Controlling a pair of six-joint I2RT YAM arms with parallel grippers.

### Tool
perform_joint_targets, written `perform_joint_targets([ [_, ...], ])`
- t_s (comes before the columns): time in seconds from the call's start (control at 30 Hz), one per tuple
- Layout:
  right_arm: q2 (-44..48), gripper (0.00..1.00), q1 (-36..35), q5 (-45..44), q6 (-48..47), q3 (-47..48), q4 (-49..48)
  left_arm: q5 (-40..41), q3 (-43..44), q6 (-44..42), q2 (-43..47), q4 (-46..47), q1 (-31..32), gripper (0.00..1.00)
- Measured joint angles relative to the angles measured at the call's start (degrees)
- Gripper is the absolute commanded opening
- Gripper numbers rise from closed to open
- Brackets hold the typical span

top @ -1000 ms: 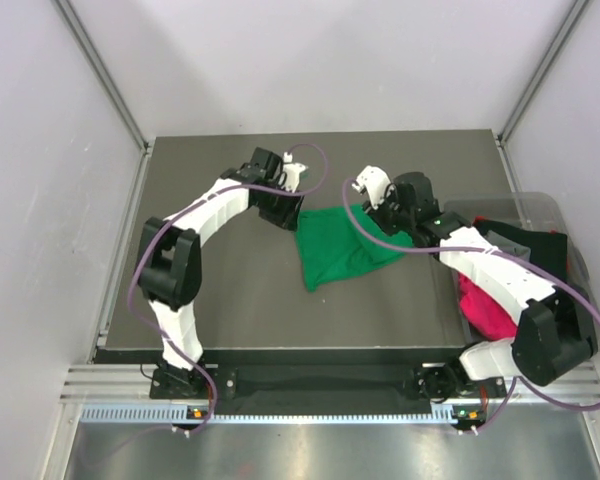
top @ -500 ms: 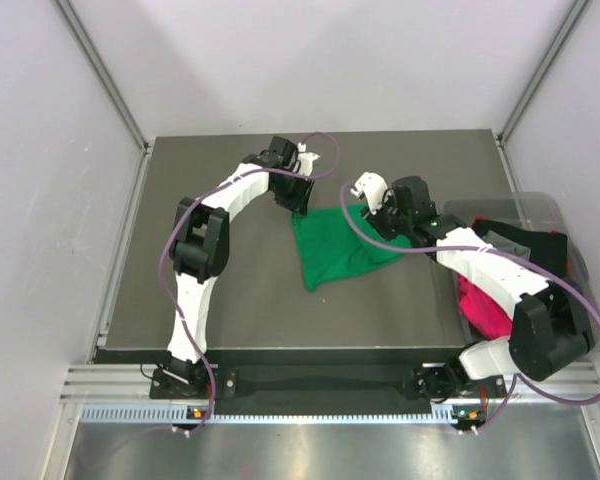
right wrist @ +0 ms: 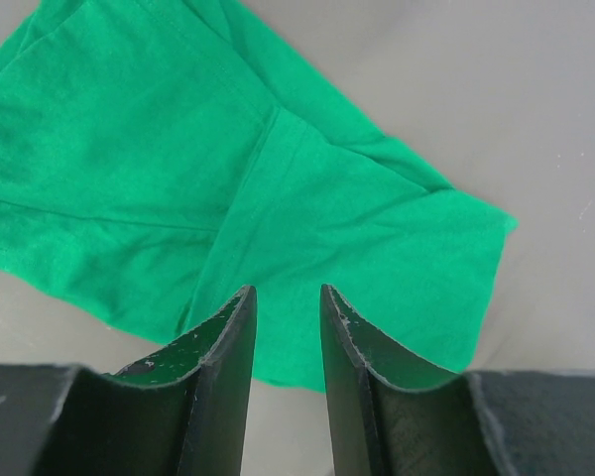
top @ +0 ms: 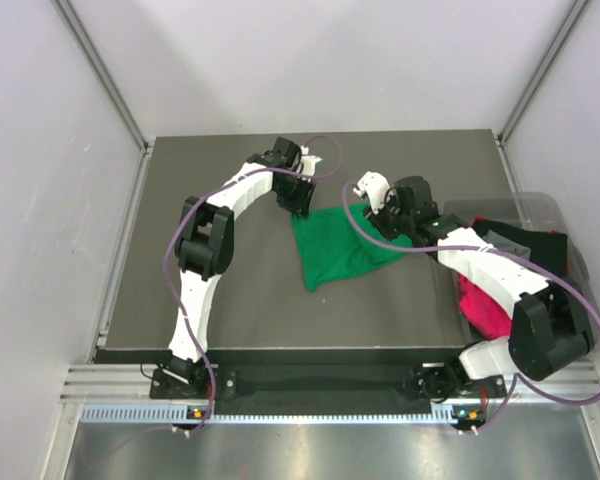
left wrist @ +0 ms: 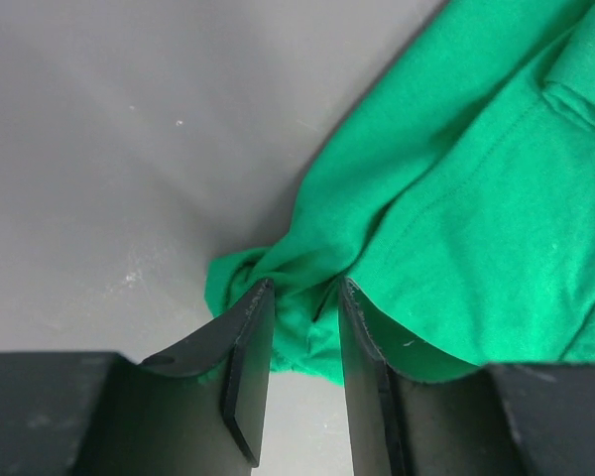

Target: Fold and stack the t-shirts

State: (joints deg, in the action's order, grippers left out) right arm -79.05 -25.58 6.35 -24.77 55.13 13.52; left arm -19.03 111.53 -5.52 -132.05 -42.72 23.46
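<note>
Here left fingers stand apart at the soft green t-shirt's bunched corner; right fingers stand apart too.

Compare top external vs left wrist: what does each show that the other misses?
Top external only: both arms, the right gripper over the right-hand corner of the green t-shirt, and a clear bin holding a pink shirt and a black shirt. Left wrist only: the left gripper open at a bunched corner of the fabric, plus seam stitching. Both: the green t-shirt lying on the dark table.
</note>
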Motion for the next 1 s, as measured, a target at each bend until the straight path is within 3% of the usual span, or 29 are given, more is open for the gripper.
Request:
perform_joint_targets([
  [0.33, -0.04, 0.33, 0.02, 0.59, 0.02, -0.04, -0.31, 0.52, -4.09, 0.04, 5.88, 0.50, 0.94, 0.37],
  [0.87, 0.02, 0.34, 0.63, 1.42, 0.44, -1.57, -0.63, 3.54, -3.93, 0.00, 4.11, 0.39, 1.75, 0.37],
  [1.0, 0.02, 0.34, 0.66, 1.73, 0.44, -1.57, -0.66, 3.69, -3.91, -0.09, 3.61, 0.20, 1.75, 0.29],
])
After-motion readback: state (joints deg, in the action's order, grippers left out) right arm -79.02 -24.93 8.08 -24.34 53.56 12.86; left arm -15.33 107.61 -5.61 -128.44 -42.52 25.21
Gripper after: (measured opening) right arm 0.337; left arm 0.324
